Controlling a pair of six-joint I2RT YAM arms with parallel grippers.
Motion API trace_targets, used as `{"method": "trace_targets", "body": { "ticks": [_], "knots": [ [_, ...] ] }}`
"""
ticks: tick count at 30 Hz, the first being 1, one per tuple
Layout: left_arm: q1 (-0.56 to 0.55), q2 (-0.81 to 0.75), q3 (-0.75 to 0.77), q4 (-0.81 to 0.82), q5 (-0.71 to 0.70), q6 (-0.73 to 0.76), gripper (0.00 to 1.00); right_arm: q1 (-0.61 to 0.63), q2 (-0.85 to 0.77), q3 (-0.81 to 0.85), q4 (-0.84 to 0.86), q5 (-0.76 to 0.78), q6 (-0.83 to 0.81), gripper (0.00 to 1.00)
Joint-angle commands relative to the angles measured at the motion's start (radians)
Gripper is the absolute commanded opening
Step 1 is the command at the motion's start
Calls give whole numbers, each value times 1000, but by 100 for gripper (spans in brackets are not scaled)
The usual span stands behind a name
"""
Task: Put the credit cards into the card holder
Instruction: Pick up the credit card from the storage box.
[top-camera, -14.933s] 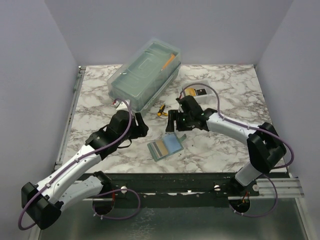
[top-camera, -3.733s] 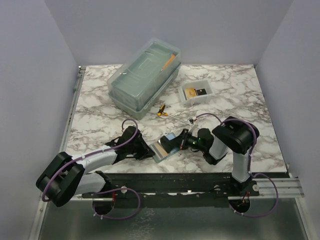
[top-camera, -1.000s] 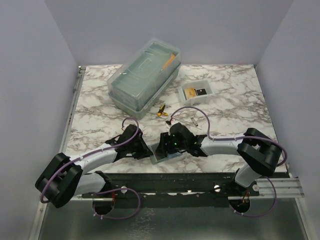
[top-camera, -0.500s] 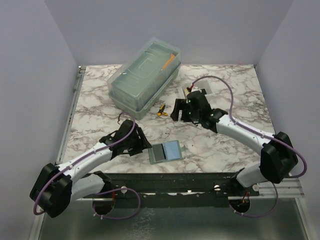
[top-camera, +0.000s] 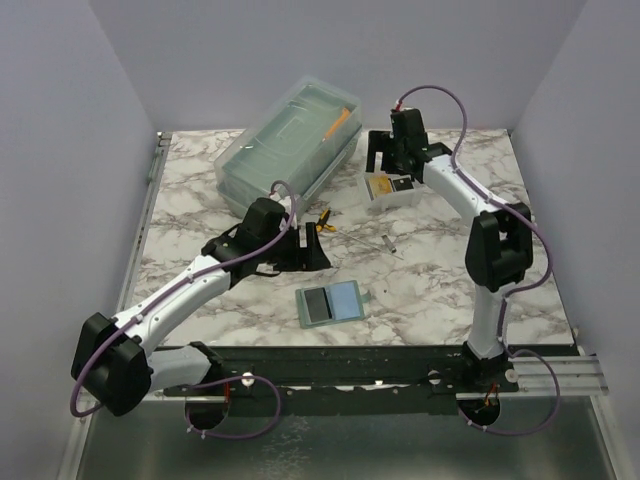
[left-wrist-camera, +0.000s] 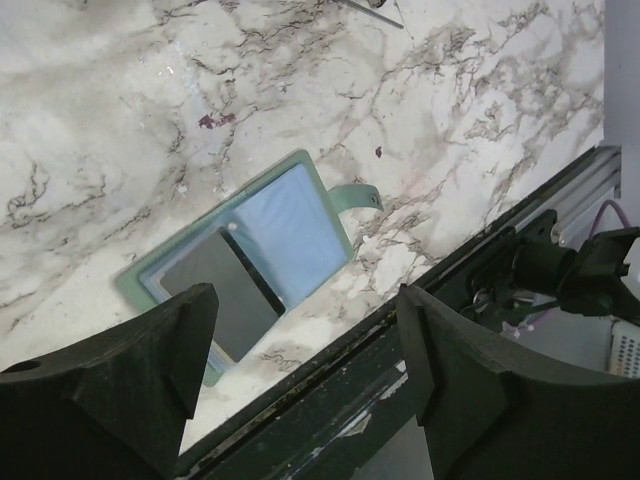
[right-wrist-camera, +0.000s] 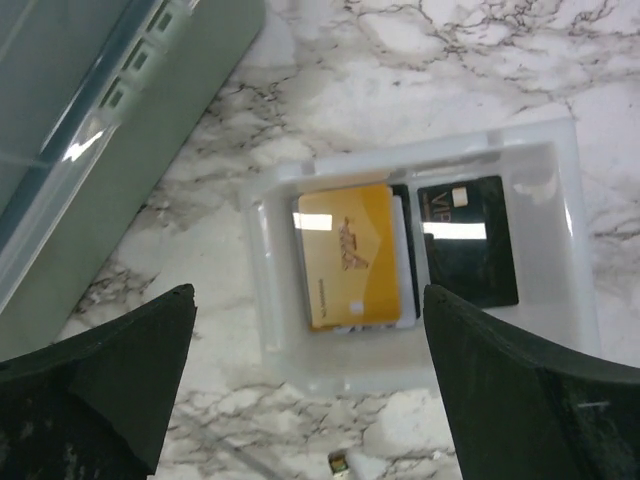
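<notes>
Black card (right-wrist-camera: 468, 250) lettered VIP, gold card (right-wrist-camera: 350, 258) beside, white tray (right-wrist-camera: 450, 352)

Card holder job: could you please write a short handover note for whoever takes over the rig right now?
Left gripper: open, empty, raised near the card holder, which lies open by the front edge.
Right gripper: open, empty, over the white tray.
Done: one black card lies on a holder panel; whether it is pocketed, I cannot tell.
To do: the gold card and a second black card sit in the tray.
</notes>
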Motion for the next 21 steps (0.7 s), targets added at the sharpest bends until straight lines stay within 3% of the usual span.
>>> {"method": "trace_targets", "body": {
  "ticks": [1, 3, 5, 10, 21],
  "knots": [
    [-4, 61, 51, -49, 56, 149, 79, -27, 139, 157, -138, -37, -82, 94],
    [-3, 76, 51, -50, 62, 166, 79, -47, 185, 204, -156, -38, -102, 86],
    [-3, 83, 48, -51, 67, 182, 79, -55, 225, 245, -174, -34, -148, 84],
    [-3, 81, 31, -50, 48, 205, 79, -55, 335, 363, -272, -58, -222, 88],
    [-3, 89, 23, -49, 35, 207, 79, -57, 402, 346, -246, -94, -239, 93]
  ]
}}
